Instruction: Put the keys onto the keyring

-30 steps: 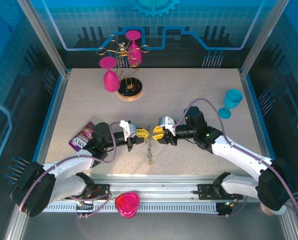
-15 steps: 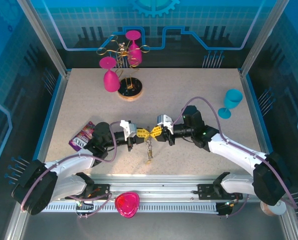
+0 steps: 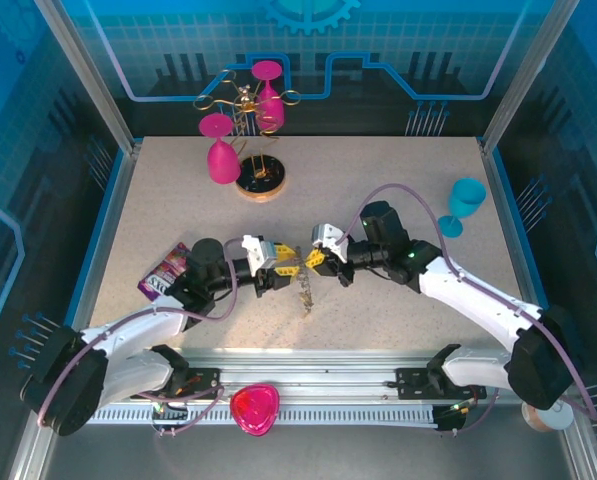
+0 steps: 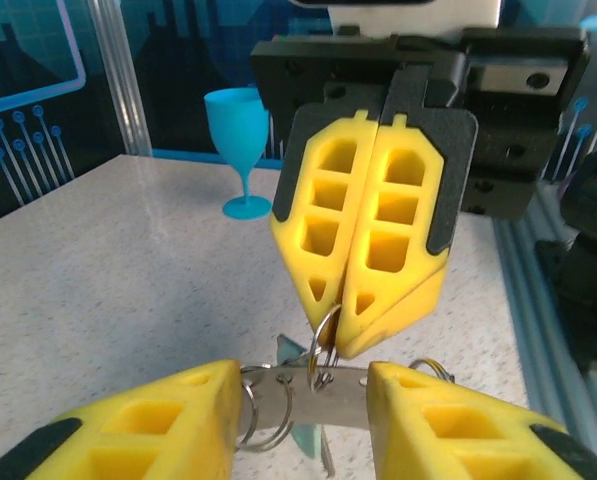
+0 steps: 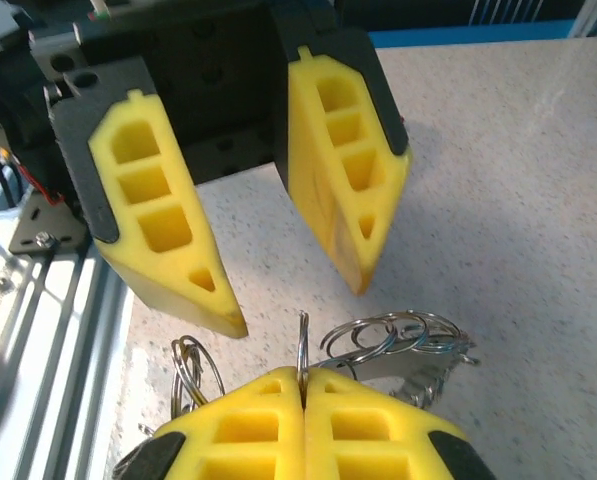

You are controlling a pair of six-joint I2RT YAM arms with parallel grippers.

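Clearly the right gripper is clamped shut on 1 thin silver clip of the keyring, holding it over the table. Facing it, the left gripper has its jaws apart and grips nothing, its fingertips flanking the keyring's flat plate. A teal sliver beneath may be 1 of the keys. I judge this a re-grip before threading. Next, the left must pinch the plate firmly.
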